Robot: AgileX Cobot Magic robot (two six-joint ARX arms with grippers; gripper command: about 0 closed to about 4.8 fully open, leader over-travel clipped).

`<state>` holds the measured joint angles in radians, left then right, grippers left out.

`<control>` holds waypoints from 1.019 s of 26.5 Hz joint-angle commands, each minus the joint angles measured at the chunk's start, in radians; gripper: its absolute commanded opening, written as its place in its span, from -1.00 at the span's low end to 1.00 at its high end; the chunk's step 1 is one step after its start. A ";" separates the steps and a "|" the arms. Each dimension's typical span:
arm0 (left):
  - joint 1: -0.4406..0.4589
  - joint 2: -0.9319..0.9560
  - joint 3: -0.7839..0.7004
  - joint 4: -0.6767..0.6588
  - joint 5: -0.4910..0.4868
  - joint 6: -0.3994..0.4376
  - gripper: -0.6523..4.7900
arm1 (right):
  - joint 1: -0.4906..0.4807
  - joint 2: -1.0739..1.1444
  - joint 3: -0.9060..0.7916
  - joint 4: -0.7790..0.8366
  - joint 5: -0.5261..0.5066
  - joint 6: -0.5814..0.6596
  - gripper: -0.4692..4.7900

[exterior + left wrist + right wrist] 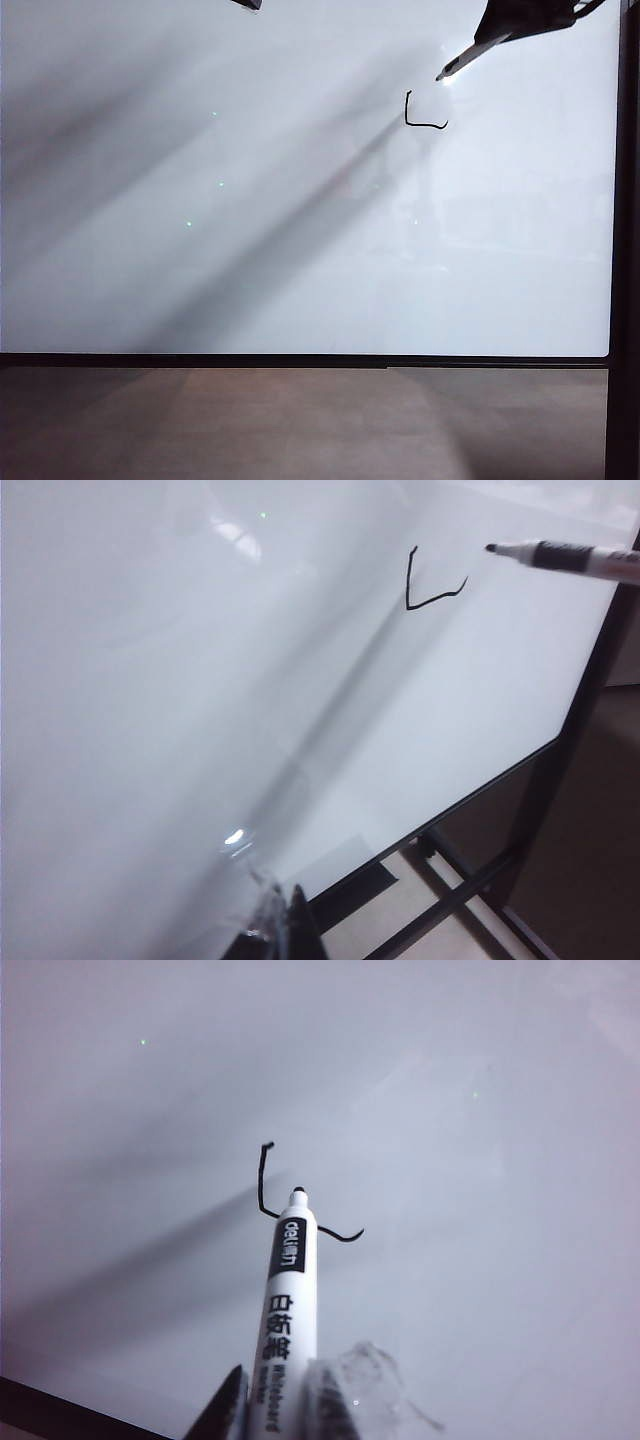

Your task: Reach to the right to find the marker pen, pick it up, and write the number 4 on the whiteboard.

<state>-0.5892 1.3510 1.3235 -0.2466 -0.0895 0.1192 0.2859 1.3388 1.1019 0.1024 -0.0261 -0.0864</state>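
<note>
The whiteboard point(300, 250) is filling most of the exterior view. The number 4 point(423, 112), only partly drawn, is sitting in its upper right area. The marker pen point(470, 55), held in the right end effector point(530, 15), is hanging just above and right of the strokes. The left end effector point(248, 4) is sitting at the top edge, well apart to the left.

A brown-grey floor point(300, 425) lies below; dark stand bars point(450, 890), possibly a support frame, cross it.
</note>
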 commanded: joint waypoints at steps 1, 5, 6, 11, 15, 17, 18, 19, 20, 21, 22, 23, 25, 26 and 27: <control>-0.002 -0.003 0.003 -0.002 0.004 0.001 -0.78 | 0.001 0.017 0.006 0.039 0.001 0.004 -0.83; -0.002 -0.003 0.003 -0.002 0.004 0.000 -0.78 | 0.001 0.029 0.006 0.065 0.000 0.004 -0.83; -0.002 -0.003 0.003 -0.002 0.004 0.000 -0.78 | 0.001 0.031 0.006 0.078 0.000 0.004 -0.83; -0.002 -0.003 0.003 -0.003 0.004 0.000 -0.78 | 0.001 0.041 0.007 0.121 0.002 0.003 -0.83; -0.002 -0.003 0.003 -0.003 0.003 0.001 -0.78 | 0.000 0.056 0.008 0.135 0.002 0.003 -0.83; -0.002 -0.003 0.003 -0.002 0.004 0.000 -0.78 | 0.000 0.065 0.010 0.143 0.002 0.003 -0.83; -0.002 -0.003 0.003 -0.002 0.003 0.001 -0.78 | 0.000 0.066 0.010 0.143 0.005 0.003 -0.83; -0.002 -0.003 0.003 -0.002 0.003 0.001 -0.78 | 0.000 0.068 0.010 0.146 0.005 0.003 -0.83; -0.002 -0.003 0.003 -0.002 0.004 0.001 -0.78 | 0.000 0.073 0.010 0.153 0.006 0.003 -0.83; -0.002 -0.003 0.003 -0.002 0.003 0.001 -0.78 | 0.000 0.075 0.010 0.158 0.008 0.003 -0.83; -0.002 -0.003 0.003 -0.002 0.003 0.001 -0.78 | -0.002 0.077 0.011 0.164 0.008 0.003 -0.83; -0.002 -0.003 0.003 -0.002 0.003 0.001 -0.78 | -0.004 0.078 0.011 0.170 0.008 0.003 -0.83; -0.002 -0.003 0.003 -0.002 0.003 0.001 -0.78 | -0.004 0.078 0.012 0.180 0.008 0.003 -0.83; -0.002 -0.003 0.003 -0.002 0.003 0.001 -0.78 | -0.004 0.078 0.012 0.186 0.008 0.003 -0.83; -0.002 -0.003 0.003 -0.002 0.003 0.001 -0.78 | -0.004 0.078 0.012 0.188 0.009 0.000 -0.83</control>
<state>-0.5892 1.3510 1.3235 -0.2558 -0.0891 0.1192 0.2813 1.4208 1.1049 0.2581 -0.0216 -0.0868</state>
